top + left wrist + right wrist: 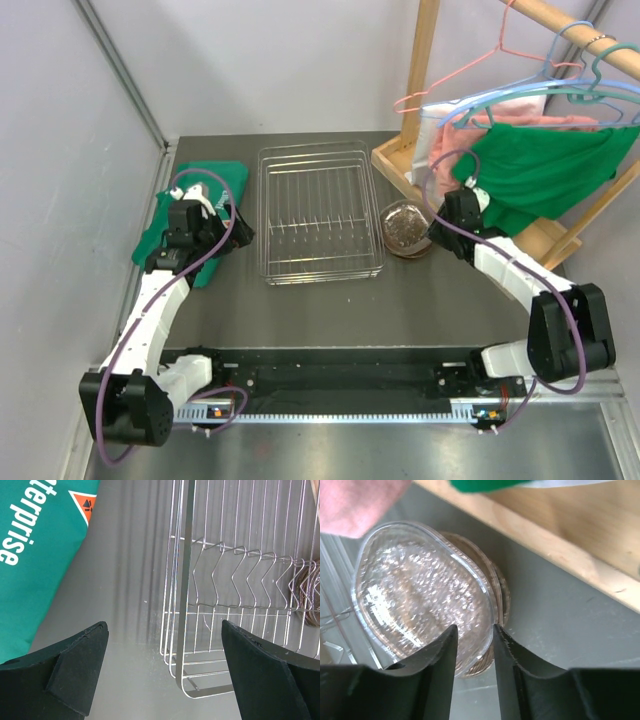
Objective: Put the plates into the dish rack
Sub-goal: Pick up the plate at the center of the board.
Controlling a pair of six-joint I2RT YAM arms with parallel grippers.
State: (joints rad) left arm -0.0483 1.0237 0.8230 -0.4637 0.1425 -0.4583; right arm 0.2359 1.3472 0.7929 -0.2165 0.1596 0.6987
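Observation:
The silver wire dish rack point(320, 215) stands at the table's middle with nothing in it. A stack of small see-through plates point(407, 228) lies just right of it. In the right wrist view my right gripper point(474, 630) is part open at the near rim of the top clear plate point(420, 595). That plate sits tilted and offset over the brown-tinted plates point(501, 592) below. My left gripper point(165, 650) is open and empty, hovering just left of the rack. The plates also show through the rack bars point(309, 597).
A green printed bag point(195, 215) lies left of the rack, under the left arm. A wooden clothes stand point(415, 90) with hangers and green and pink garments point(545, 165) rises at the back right. Its wooden base point(570, 535) runs close beside the plates.

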